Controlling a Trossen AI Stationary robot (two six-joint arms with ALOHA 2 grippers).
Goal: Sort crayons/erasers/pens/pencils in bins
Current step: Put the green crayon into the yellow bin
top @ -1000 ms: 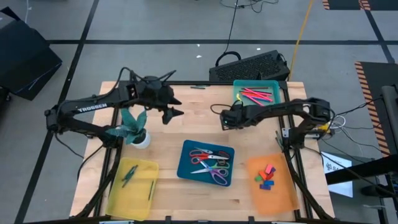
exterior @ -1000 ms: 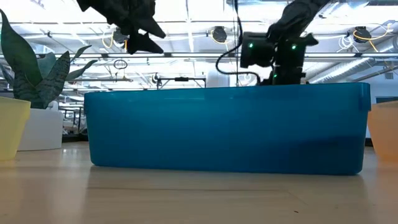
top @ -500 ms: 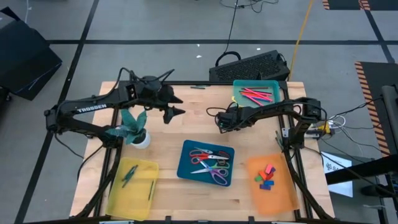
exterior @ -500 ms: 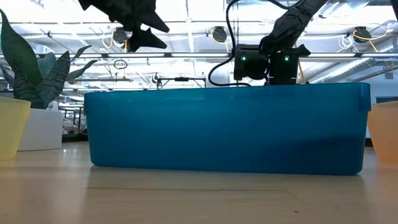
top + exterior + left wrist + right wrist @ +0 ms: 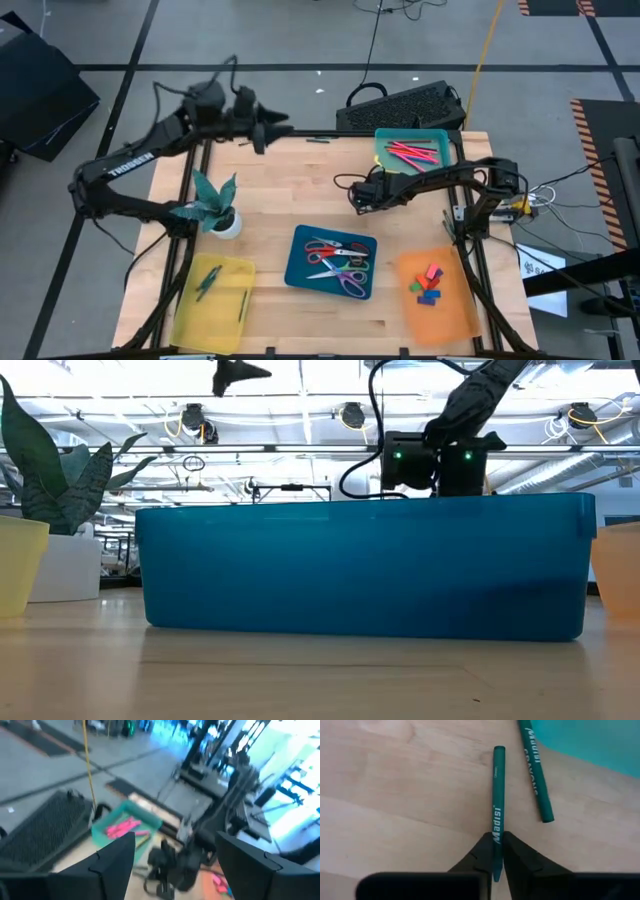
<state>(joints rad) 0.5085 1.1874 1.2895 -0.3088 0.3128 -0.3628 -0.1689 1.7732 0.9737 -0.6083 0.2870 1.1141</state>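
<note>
Between the right gripper [image 5: 494, 856] fingers — a clamped green crayon [image 5: 496, 805], long axis straight ahead.

A potted plant [image 5: 214, 204] in a white pot stands near the desk's [image 5: 300, 190] left edge. Beyond the far edge, a black box [image 5: 404, 104] lies on the floor.

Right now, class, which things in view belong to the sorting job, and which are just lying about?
Job: green crayon in the shut right claw; second green crayon on the table beside it; teal bin with pink crayons; orange bin with erasers; yellow bin; blue bin.
Lying about: potted plant; black box beyond the table's far edge. The left claw, open, is rising.
</note>
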